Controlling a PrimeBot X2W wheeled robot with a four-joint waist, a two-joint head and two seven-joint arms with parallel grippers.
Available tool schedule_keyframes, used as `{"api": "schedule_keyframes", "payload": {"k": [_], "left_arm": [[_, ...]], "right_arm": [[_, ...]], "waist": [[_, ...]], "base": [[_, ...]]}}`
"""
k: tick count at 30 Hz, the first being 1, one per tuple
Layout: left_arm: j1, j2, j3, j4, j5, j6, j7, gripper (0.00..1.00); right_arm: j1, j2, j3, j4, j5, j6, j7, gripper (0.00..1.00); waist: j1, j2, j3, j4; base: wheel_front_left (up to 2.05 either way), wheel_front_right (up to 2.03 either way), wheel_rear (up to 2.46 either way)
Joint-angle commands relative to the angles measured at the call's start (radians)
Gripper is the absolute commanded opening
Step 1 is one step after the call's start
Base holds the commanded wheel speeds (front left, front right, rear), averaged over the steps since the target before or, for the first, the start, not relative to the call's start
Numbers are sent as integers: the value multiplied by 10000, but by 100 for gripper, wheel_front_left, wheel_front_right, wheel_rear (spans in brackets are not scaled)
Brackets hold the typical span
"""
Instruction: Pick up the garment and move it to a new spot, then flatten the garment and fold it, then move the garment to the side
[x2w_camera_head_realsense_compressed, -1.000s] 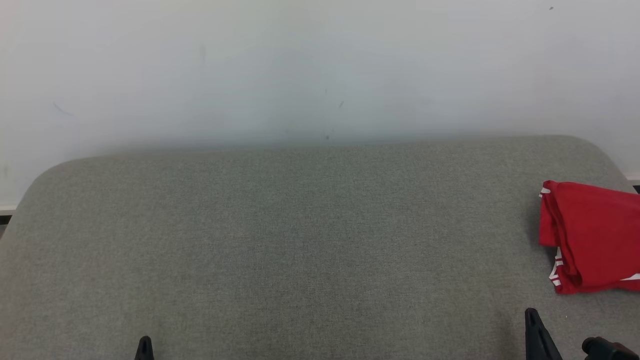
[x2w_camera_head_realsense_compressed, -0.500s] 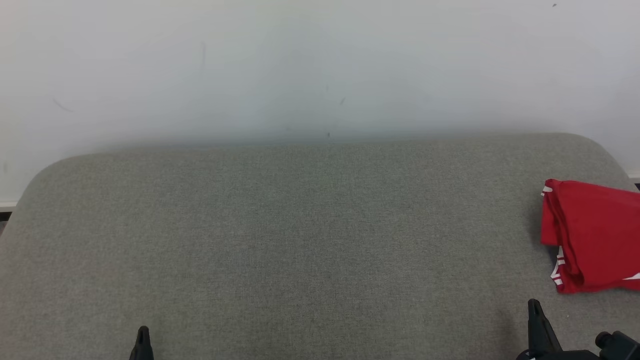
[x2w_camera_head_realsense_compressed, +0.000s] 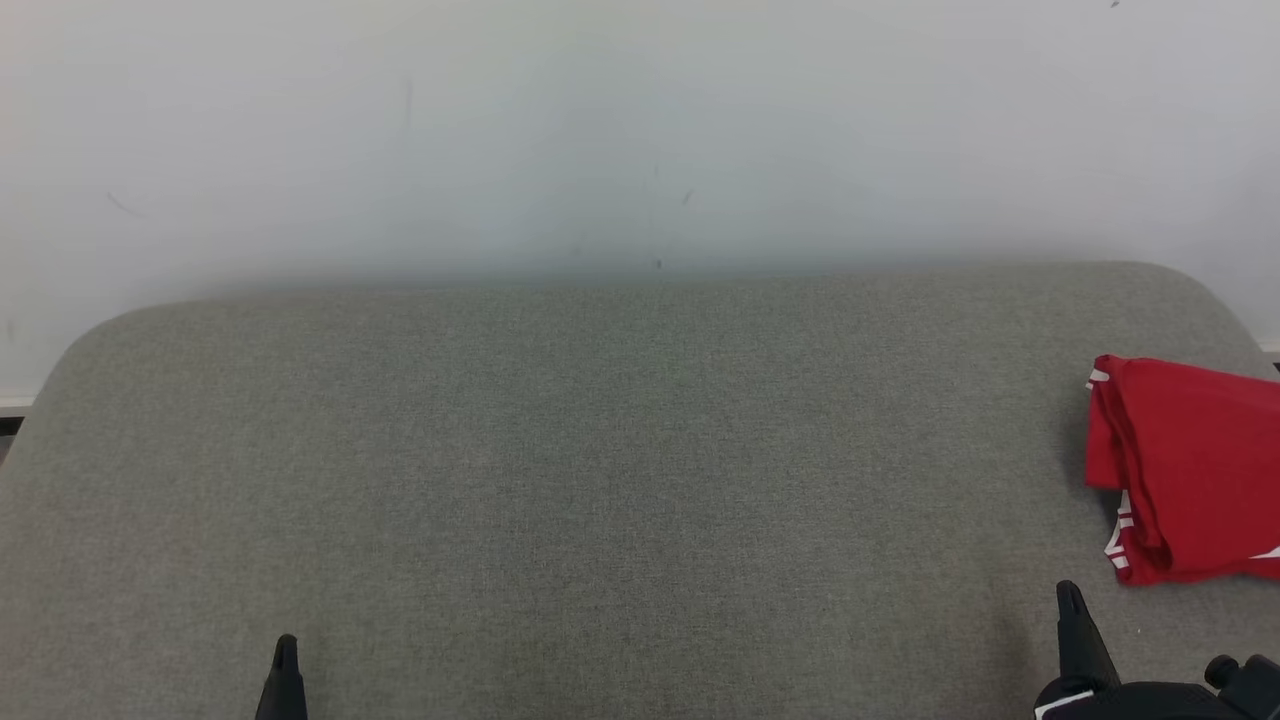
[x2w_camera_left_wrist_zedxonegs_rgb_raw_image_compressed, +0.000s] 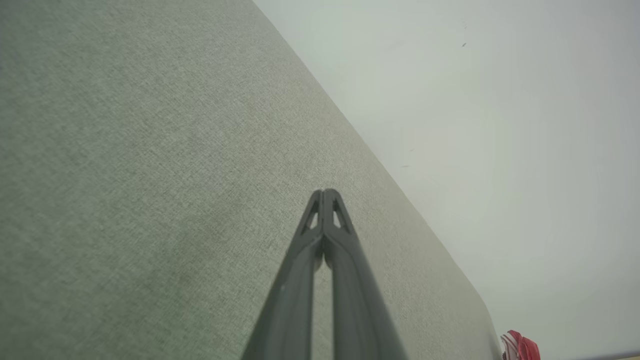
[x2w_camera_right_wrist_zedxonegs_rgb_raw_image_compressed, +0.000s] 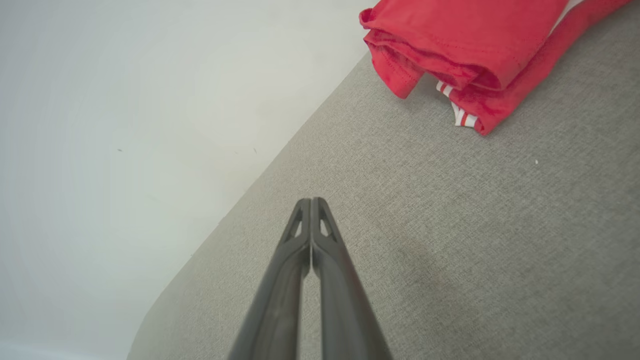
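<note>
Both end effectors have crept forward since the earlier frame; the slight picture shift is the camera. The folded red garment (x2w_camera_head_realsense_compressed: 1190, 470) lies at the right end of the grey surface (x2w_camera_head_realsense_compressed: 600, 450), near the right end effector (x2w_camera_head_realsense_compressed: 1068, 590), ahead-right of it, apart. The left end effector (x2w_camera_head_realsense_compressed: 285, 645) is well apart, left. Both are closed tight, empty.

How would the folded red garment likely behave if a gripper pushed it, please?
The red garment looks soft and loosely layered, so it would probably bunch rather than slide whole. The woven grey surface likely grips it.
</note>
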Motion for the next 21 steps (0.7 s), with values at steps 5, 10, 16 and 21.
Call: {"api": "schedule_keyframes", "payload": {"k": [5,10,16,21], "left_arm": [[-326,46,51,-181,-763,-39,198,0],[-402,49,69,-216,-1303,-58,345,0],[-483,52,90,-255,-1924,-80,517,0],[-536,54,107,-288,-2400,-98,651,0]], "right_arm": [[-301,-40,-10,-218,871,-10,183,0],[-353,-41,-14,-276,1494,-10,322,0],[-430,-43,-18,-345,2198,-11,491,0],[-477,-44,-20,-398,2765,-12,623,0]], "waist": [[0,-1,29,10],[0,-1,58,19],[0,-1,91,29],[0,-1,119,38]], "base": [[0,0,0],[0,0,0],[0,0,0],[0,0,0]]}}
